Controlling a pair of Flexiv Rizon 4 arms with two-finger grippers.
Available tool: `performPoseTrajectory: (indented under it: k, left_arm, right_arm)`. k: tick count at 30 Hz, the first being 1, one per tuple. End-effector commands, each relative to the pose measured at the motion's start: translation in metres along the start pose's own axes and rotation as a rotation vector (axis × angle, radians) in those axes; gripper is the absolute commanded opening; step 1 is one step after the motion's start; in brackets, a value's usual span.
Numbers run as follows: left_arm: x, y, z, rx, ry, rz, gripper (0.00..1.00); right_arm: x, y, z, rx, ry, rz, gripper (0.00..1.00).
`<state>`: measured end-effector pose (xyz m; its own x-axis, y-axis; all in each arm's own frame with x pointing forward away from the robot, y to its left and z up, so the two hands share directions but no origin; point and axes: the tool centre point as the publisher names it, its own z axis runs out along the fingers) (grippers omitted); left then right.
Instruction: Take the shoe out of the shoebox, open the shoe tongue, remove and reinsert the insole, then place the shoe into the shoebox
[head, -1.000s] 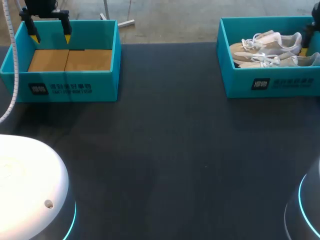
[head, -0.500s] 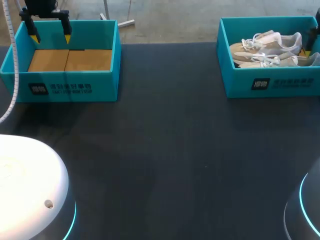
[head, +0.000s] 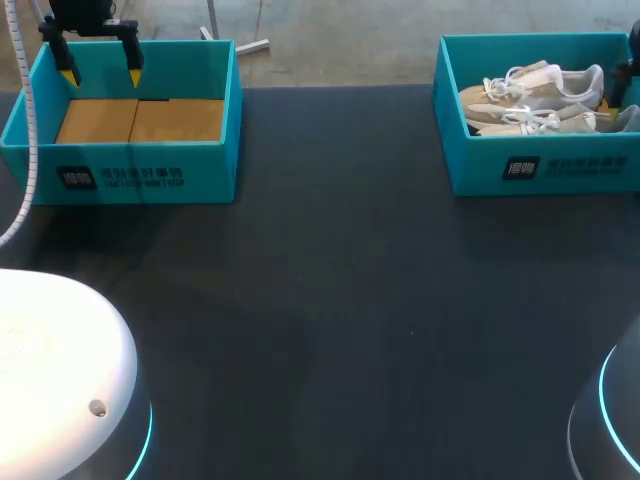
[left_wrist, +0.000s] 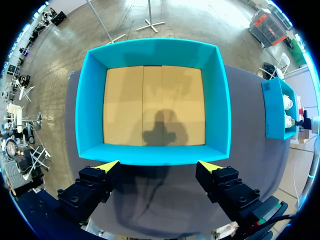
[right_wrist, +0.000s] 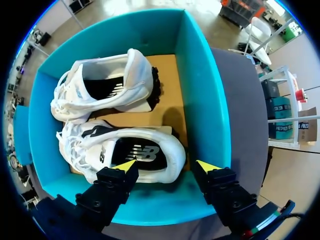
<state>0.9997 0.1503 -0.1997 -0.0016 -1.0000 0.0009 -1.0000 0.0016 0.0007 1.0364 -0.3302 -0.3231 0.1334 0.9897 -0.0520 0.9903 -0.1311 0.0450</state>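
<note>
1. The left gripper (head: 100, 72) hangs over the back of the left shoebox (head: 140, 165), its yellow-tipped fingers spread wide apart.
2. That box shows only a brown cardboard floor.
3. The right shoebox (head: 560, 165) stands well apart at the far right of the dark table (head: 340, 300).
4. It holds a white shoe (head: 530, 85) and a second shoe (head: 550, 121) just beside it, toes pointing left.

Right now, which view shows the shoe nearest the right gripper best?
The right wrist view: the shoe lies just under the open right gripper, its opening and insole in plain sight. The head view shows it small, side-on, behind the shoebox wall. The left wrist view shows only white specks far off.
</note>
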Motion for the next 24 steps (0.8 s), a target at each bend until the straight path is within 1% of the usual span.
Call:
performPoseTrajectory:
  k: [1, 2, 5, 6, 10, 13, 19, 20, 22, 24]
  left_arm:
    - [0.0, 0.0, 0.0, 0.0, 0.0, 0.0, 1.0]
    - [0.0, 0.0, 0.0, 0.0, 0.0, 0.0, 1.0]
    - [0.0, 0.0, 0.0, 0.0, 0.0, 0.0, 1.0]
    - [0.0, 0.0, 0.0, 0.0, 0.0, 0.0, 1.0]
    - [0.0, 0.0, 0.0, 0.0, 0.0, 0.0, 1.0]
    - [0.0, 0.0, 0.0, 0.0, 0.0, 0.0, 1.0]
    - [0.0, 0.0, 0.0, 0.0, 0.0, 0.0, 1.0]
    - [0.0, 0.0, 0.0, 0.0, 0.0, 0.0, 1.0]
    - [0.0, 0.0, 0.0, 0.0, 0.0, 0.0, 1.0]
    - [0.0, 0.0, 0.0, 0.0, 0.0, 0.0, 1.0]
  right_arm:
    - [-0.001, 0.003, 0.004, 0.002, -0.001, 0.006, 0.72]
    - [-0.002, 0.003, 0.005, 0.002, 0.0, 0.007, 0.74]
    - [-0.003, 0.004, 0.009, 0.003, -0.001, 0.008, 0.73]
    - [-0.004, 0.005, 0.01, 0.004, 0.0, 0.01, 0.71]
    - [-0.006, 0.006, 0.016, 0.007, -0.004, 0.019, 0.73]
    - [-0.007, 0.008, 0.022, 0.013, -0.012, 0.019, 0.7]
    - [-0.008, 0.011, 0.03, 0.023, -0.025, 0.021, 0.71]
    - [-0.009, 0.012, 0.032, 0.024, -0.025, 0.023, 0.7]
    - [-0.01, 0.013, 0.035, 0.026, -0.024, 0.026, 0.71]
    - [-0.011, 0.013, 0.037, 0.028, -0.022, 0.03, 0.7]
